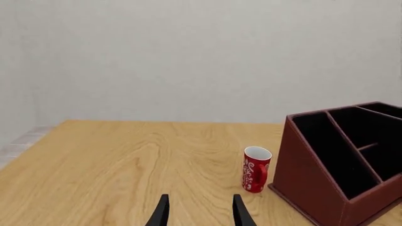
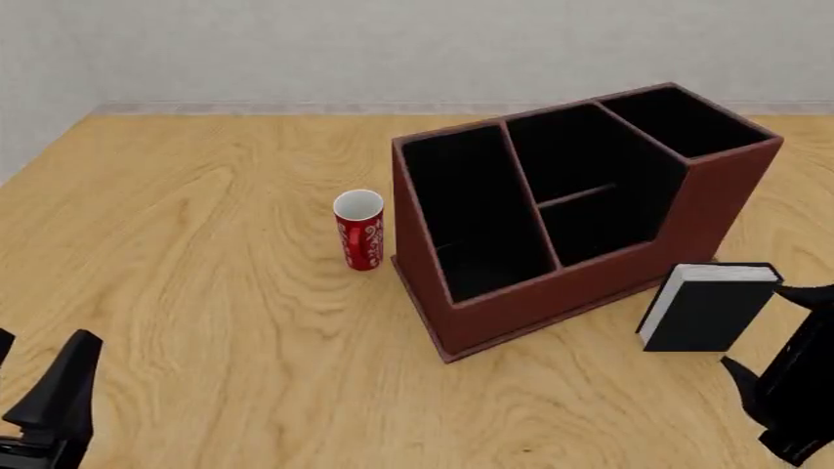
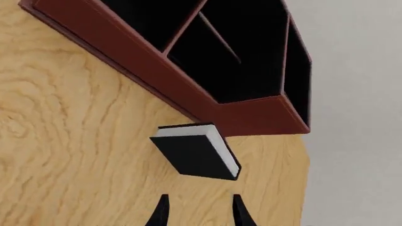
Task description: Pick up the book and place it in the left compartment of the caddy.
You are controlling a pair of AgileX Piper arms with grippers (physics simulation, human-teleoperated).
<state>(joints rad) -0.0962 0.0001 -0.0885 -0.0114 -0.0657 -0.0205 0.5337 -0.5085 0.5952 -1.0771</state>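
Observation:
The book [image 2: 705, 310], black with white page edges, stands upright on the table just right of the caddy's front corner; it also shows in the right wrist view [image 3: 196, 155]. My right gripper [image 3: 199, 209] is open a short way in front of the book, not touching it, and sits at the right edge of the front view [image 2: 792, 386]. The reddish-brown caddy [image 2: 678, 230] stands mid-table; its left compartment [image 2: 472, 210] is the long black slot nearest the mug. My left gripper [image 1: 201, 211] is open and holds nothing, low at the near left [image 2: 46, 386].
A red-and-white mug [image 2: 359, 231] stands just left of the caddy, also seen from the left wrist [image 1: 256, 169]. The wooden table [image 2: 195, 274] ends at a pale wall at the back. The caddy's other slots [image 2: 587, 171] lie right of the long one.

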